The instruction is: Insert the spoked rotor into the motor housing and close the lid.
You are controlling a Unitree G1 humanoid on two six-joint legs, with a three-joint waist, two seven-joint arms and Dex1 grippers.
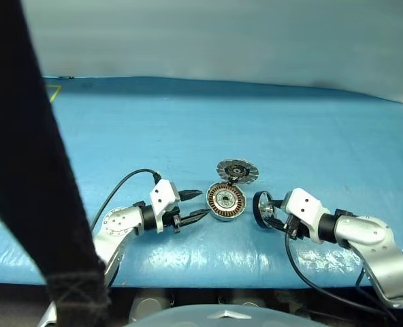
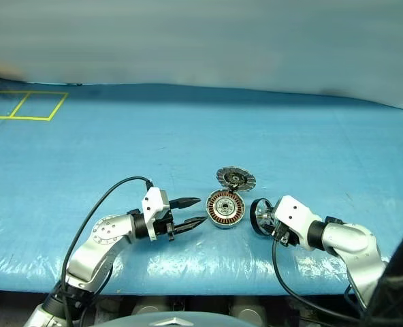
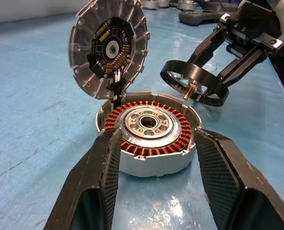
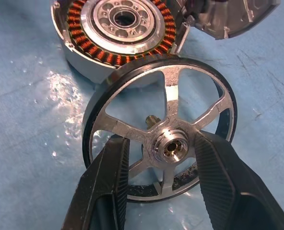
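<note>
Spoked rotor [image 4: 159, 139], rigid metal, probably slippery, clamped at its hub by right gripper [image 1: 273, 216]; left gripper [image 2: 195, 210] fingers apart, flanking motor housing [image 3: 149, 134]; lid [image 3: 108, 45] upright.

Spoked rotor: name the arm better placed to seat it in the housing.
Right. Its tool already grips the spoked rotor just beside the open motor housing. The left tool is empty, open around the housing.

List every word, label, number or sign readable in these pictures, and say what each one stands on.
No text can be read.
A small yellow label on the inner face of the lid: any print too small to read.
Yellow tape lines on the blue table: square outline, no letters.
</note>
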